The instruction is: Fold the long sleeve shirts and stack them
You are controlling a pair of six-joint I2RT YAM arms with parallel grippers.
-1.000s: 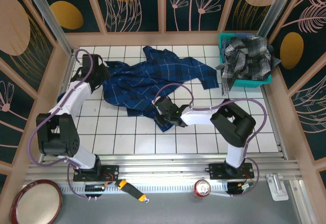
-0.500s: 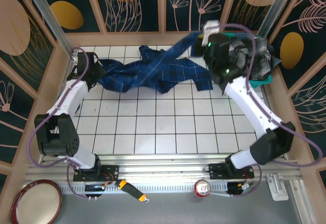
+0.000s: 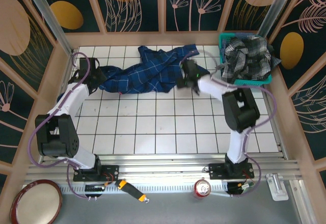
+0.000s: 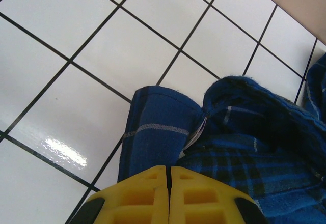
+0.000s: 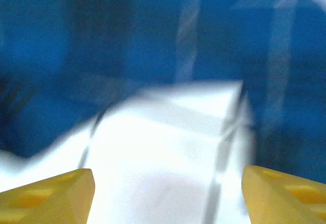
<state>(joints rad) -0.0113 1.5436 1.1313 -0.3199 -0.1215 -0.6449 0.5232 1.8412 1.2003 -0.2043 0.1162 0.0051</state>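
On the white-tiled table (image 3: 153,127) inside floral-panelled walls (image 3: 132,5), the teal mesh basket (image 3: 254,83) holds the grey checked shirt (image 3: 249,56); my left gripper (image 4: 168,180) clamps the navy plaid shirt (image 3: 147,74), and my right gripper (image 5: 168,175) stands released.

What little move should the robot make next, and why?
Probably move the right pincer left and close it on the middle of the blue shirt's front edge. It is open at the crumpled cloth while the left pincer grips the left end, so both could stretch it flat.

teal basket (image 3: 252,83) at far right of the tiled table (image 3: 153,127); red can (image 3: 202,187), plate (image 3: 35,202) near front.
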